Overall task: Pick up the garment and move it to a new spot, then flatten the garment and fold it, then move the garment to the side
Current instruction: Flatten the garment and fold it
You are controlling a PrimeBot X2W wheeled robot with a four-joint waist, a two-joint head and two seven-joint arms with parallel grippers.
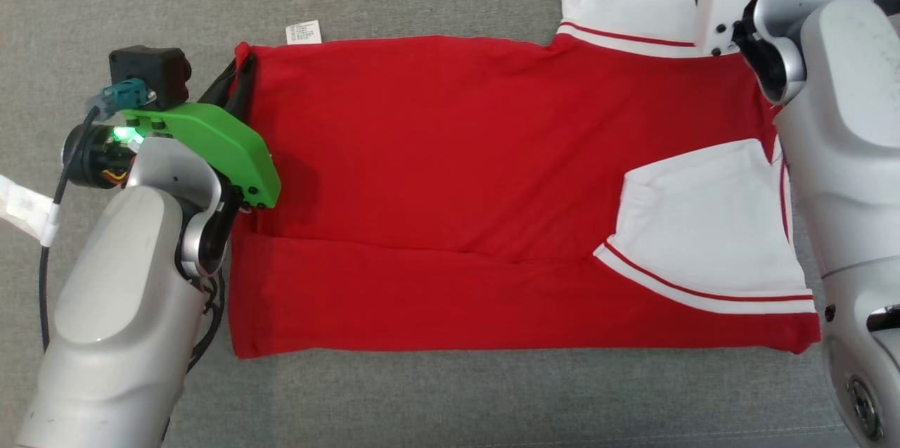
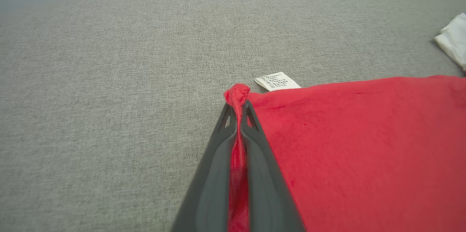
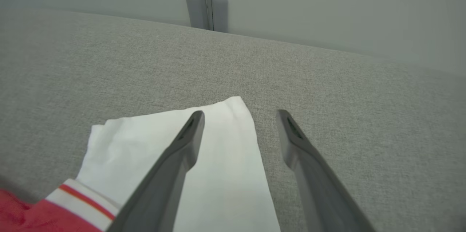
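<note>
Lying spread on the grey fabric surface (image 1: 422, 399), the garment (image 1: 450, 174) is red with white sleeves. It is mid-fold: the near edge is turned up in a band and one sleeve (image 1: 703, 223) is tucked in over the body. The other white sleeve (image 3: 218, 173) sticks out past the far edge.

Risks:
- The left grip is only a small pinch of corner, so a hard or quick pull could slip it free.
- Dragging from that one corner would likely skew the body and open the near fold.
- The right side has no hold, so any lift now would be lopsided and bunch the cloth.
- The right fingers straddle the sleeve's edge, so closing there may catch one thin layer or miss.

Left gripper (image 2: 238, 110): fingers shut tight on the red corner beside the label (image 2: 277, 81), with cloth bunched between the tips.

Right gripper (image 3: 240, 115): fingers spread wide and holding nothing. One is over the outstretched sleeve, the other over bare surface. Contact with the sleeve can't be judged.
</note>
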